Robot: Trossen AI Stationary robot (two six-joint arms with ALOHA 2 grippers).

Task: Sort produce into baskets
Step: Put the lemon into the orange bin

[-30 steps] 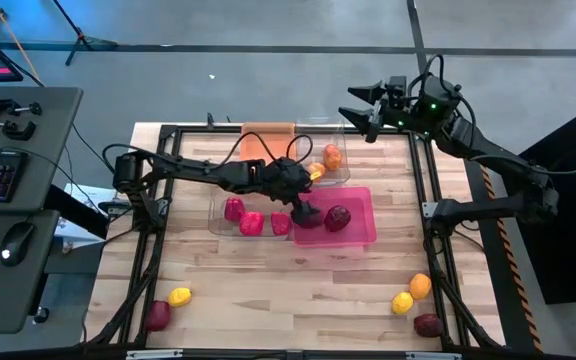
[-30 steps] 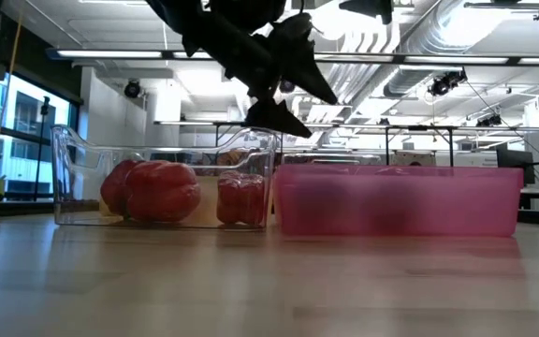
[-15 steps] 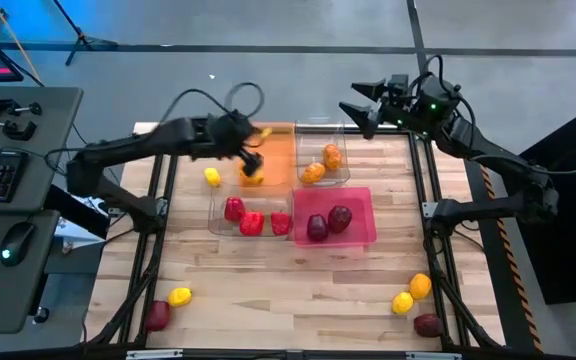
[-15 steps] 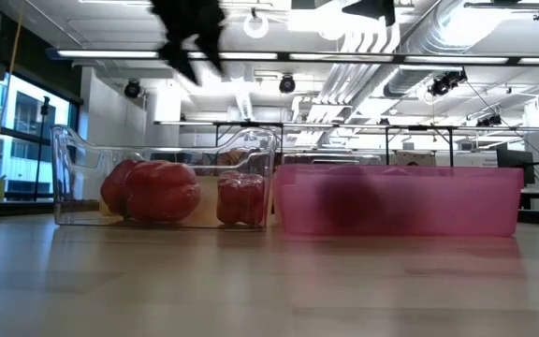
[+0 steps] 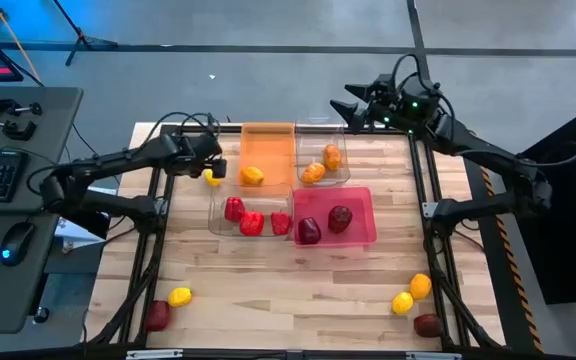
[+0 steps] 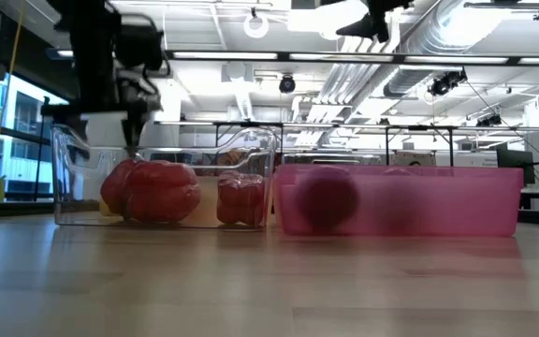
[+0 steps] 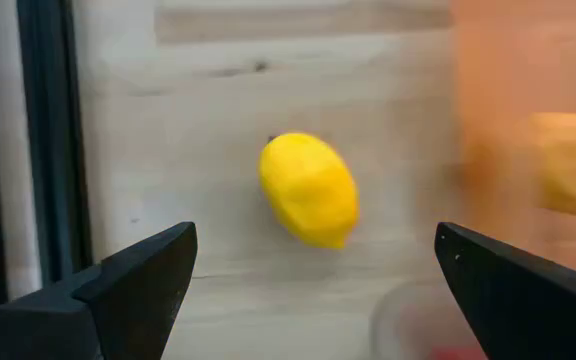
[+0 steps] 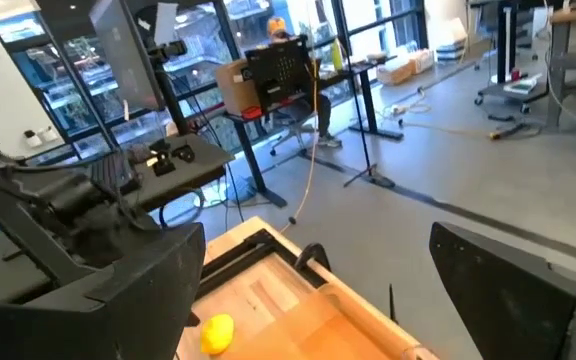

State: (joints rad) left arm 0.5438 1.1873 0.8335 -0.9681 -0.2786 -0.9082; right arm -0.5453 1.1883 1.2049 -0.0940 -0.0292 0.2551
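My left gripper [image 5: 212,165] hangs open at the table's far left, pointing steeply down over a yellow lemon-like piece [image 7: 308,190] that lies on the wood beside the orange basket [image 5: 267,143]. Its fingers stand apart on either side of the lemon, above it. The orange basket holds one yellow-orange piece [image 5: 253,176]. Red peppers [image 5: 251,217] lie in a clear basket [image 5: 214,212], orange pieces [image 5: 321,165] in the other clear one, and two maroon pieces [image 5: 324,224] in the pink basket [image 5: 360,236]. My right gripper [image 5: 353,106] waits open, level, high over the far edge.
Loose produce lies near the front edge: a yellow [image 5: 179,296] and a maroon piece [image 5: 158,315] at the left, a yellow [image 5: 402,302], an orange [image 5: 420,286] and a maroon piece [image 5: 427,325] at the right. A black frame rail [image 7: 38,140] runs beside the lemon.
My left gripper has swung from over the pink basket, past the orange basket, toward the table's far left, rolling and tipping steeply downward, and now stands over the lemon. A second maroon piece shows in the pink basket where it was. My right gripper shifted slightly left.
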